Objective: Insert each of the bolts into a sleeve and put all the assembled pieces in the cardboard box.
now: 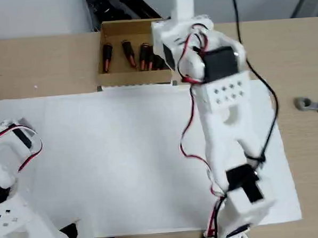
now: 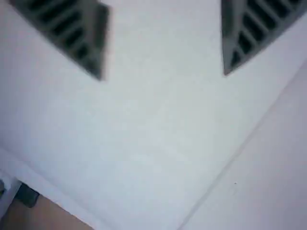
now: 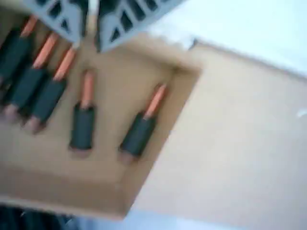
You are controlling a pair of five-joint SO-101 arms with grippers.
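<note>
Your right pincer [image 3: 90, 38] hangs over the right end of the cardboard box [image 1: 130, 78], which sits at the far edge of the worktop [image 1: 38, 56], a little left of centre. Its jaws are drawn in to a thin slit and have hold of nothing. Your left pincer [image 2: 163, 38] is toward the far left corner, above the white paper sheet [image 1: 113, 153]. Its jaws are spread wide and it holds nothing either.

Inside the box the right wrist view gives you five assembled pieces [image 3: 82, 127], each a dark sleeve with an orange bolt shaft sticking out of one end. Three lie close together side by side, and two lie a little apart from them and from each other. All five lie flat on the box floor, roughly parallel.

With five pieces boxed and both pincers empty, you can judge the task at or very close to its end. The inserting and the dropping-in look done for everything these views take in. What is left, as far as I can judge, is to lift the right arm out of the box and bring it home. A small metal tool [image 1: 307, 104] lies on the bare worktop at the far right, well away from the box, and looks to be no part of the job
</note>
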